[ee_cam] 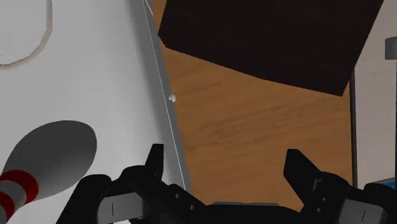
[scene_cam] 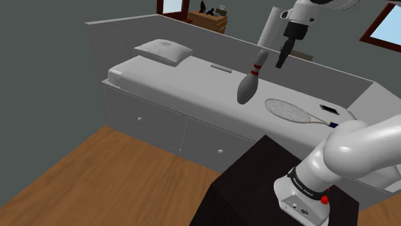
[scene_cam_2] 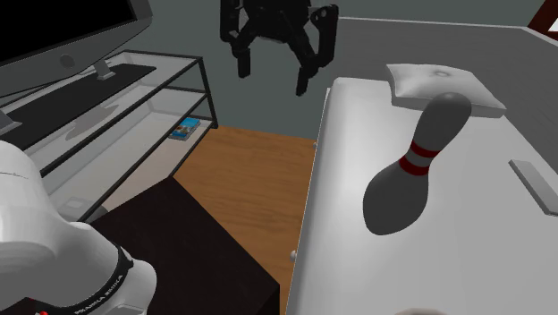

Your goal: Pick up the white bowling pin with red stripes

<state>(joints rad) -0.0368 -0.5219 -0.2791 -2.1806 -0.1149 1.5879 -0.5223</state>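
We see the all-black two-finger gripper (scene_cam: 283,59) (scene_cam_2: 273,79) (ee_cam: 226,156) hanging in the air with its fingers spread wide apart and nothing between them. The grey-white bowling pin with two red stripes round its neck (scene_cam: 252,80) (scene_cam_2: 416,166) (ee_cam: 44,159) sits on the white bed (scene_cam: 193,77), not touched. In the wrist view the pin is off past one finger, outside the gap, which looks down on the bed's edge and the brown wood floor (ee_cam: 254,127); whether the pin stands or lies we cannot tell.
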